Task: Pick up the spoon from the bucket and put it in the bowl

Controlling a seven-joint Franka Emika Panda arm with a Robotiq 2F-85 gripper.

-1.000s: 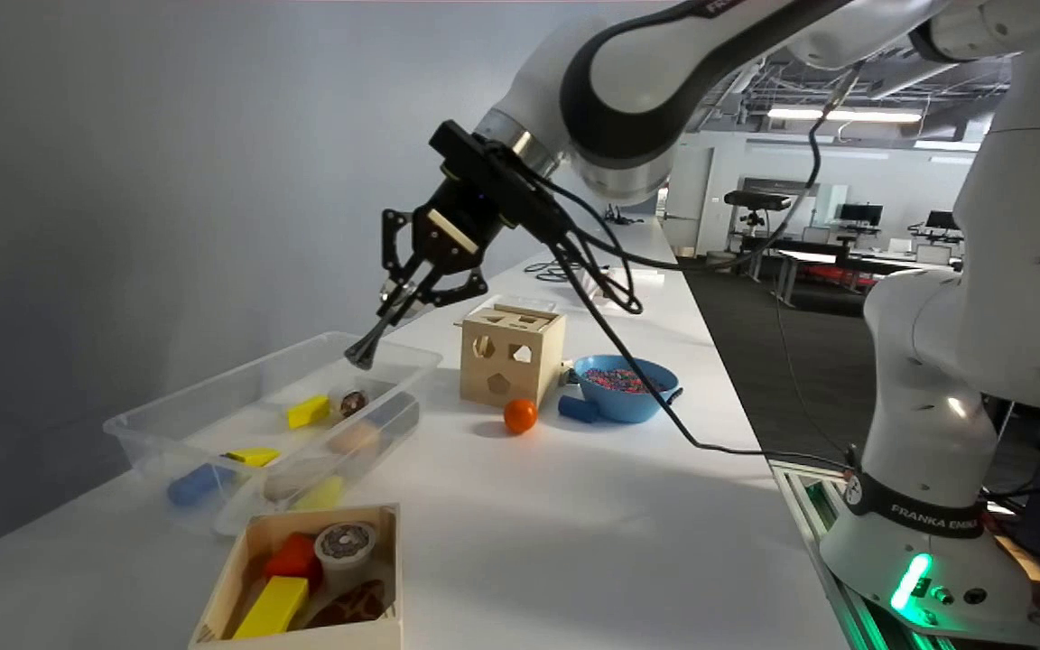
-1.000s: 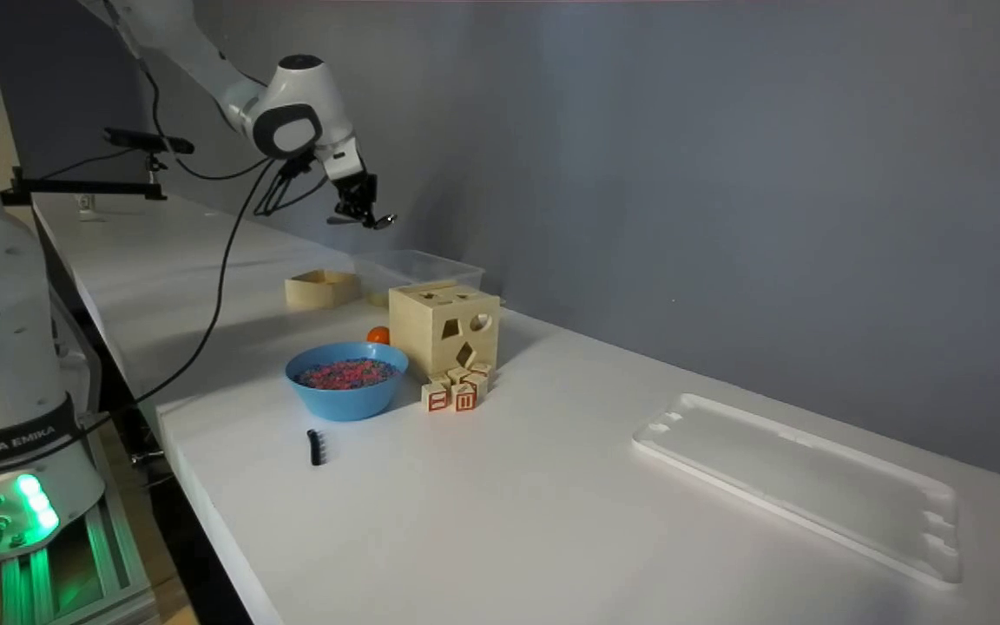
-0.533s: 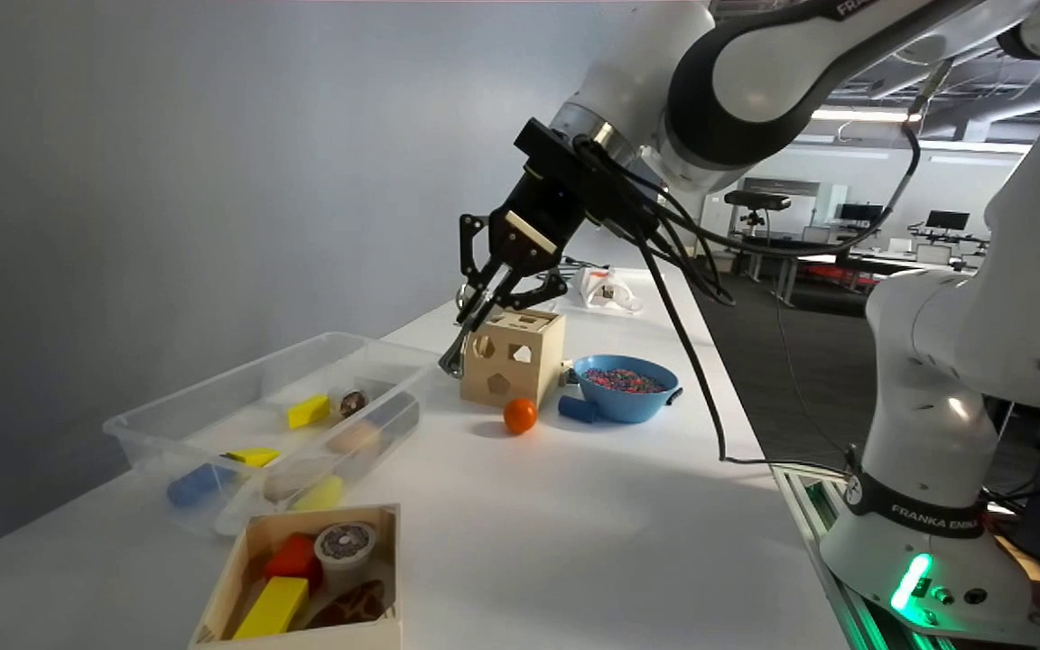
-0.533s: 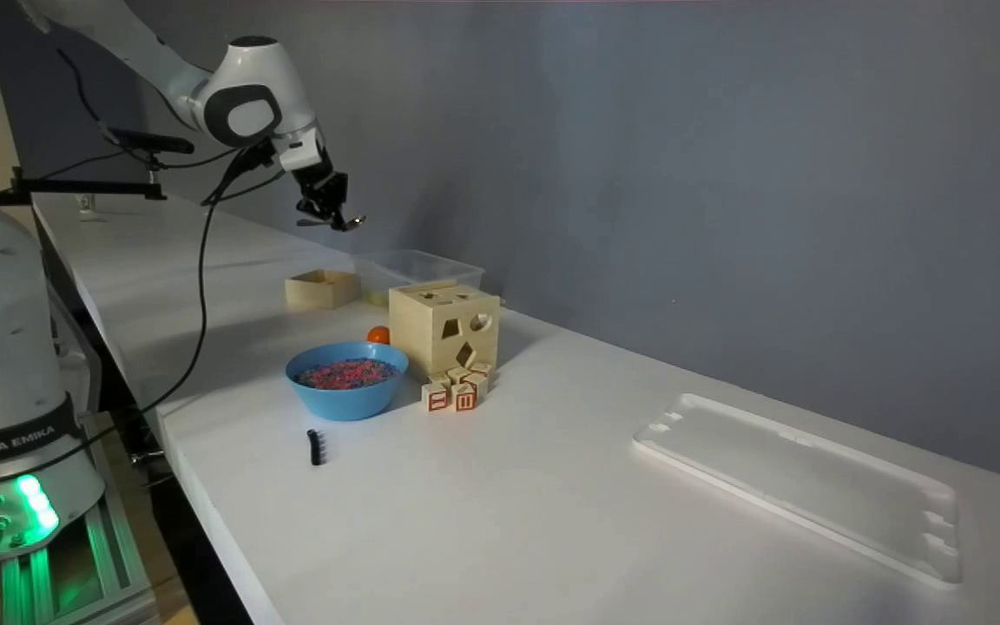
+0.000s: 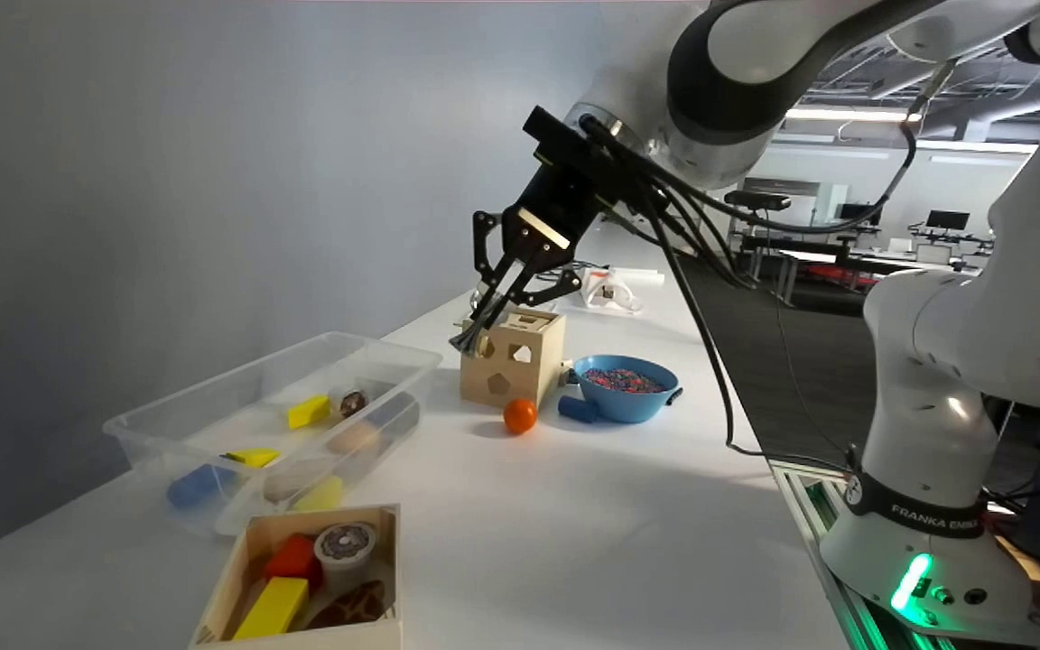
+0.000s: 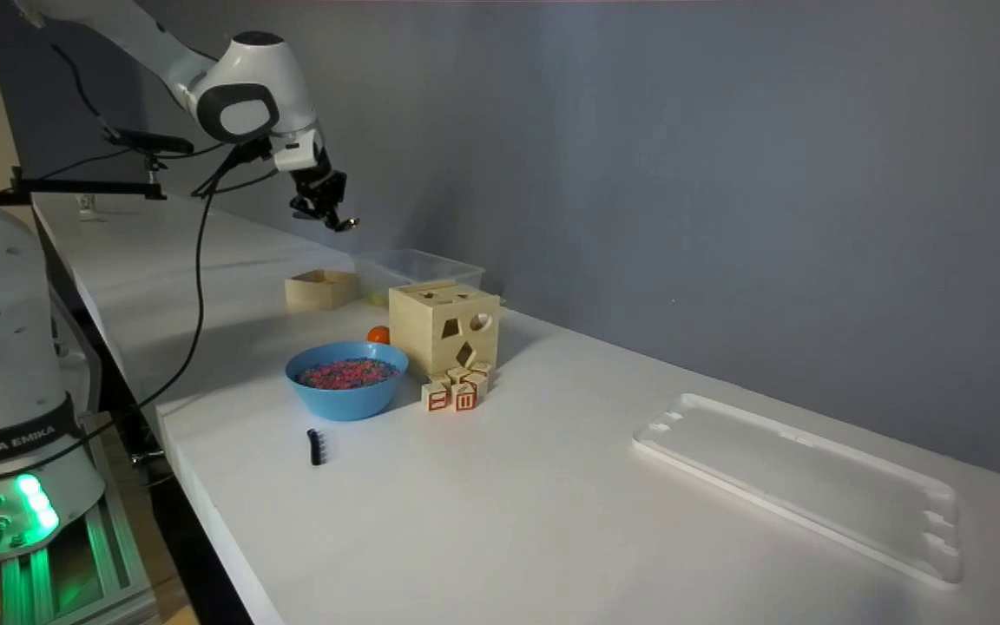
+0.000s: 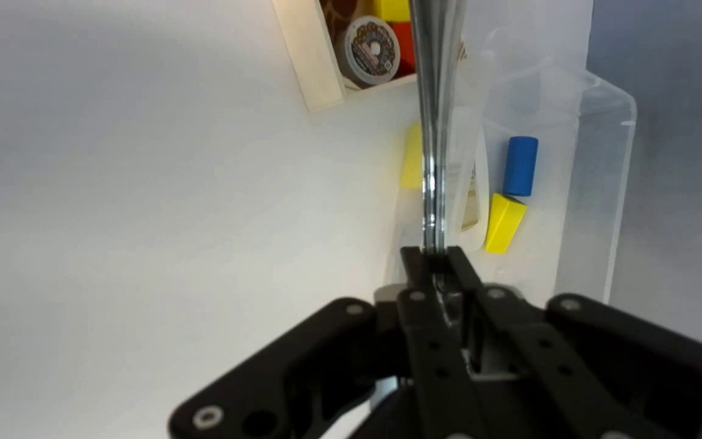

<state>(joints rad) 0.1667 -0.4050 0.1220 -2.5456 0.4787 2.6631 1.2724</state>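
Spoon (image 7: 434, 131) in hand (image 7: 435, 257); bowl (image 6: 345, 404) apart

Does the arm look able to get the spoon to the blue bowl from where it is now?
Likely yes: the gripper holds the spoon in the air, and the blue bowl is uncovered. The wooden cube close beside it looks like the main obstacle to clear.

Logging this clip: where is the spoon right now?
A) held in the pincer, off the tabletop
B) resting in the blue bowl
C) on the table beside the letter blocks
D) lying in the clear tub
A: the wrist view shows the pincer closed on the metal spoon, and both exterior views show it above the table.
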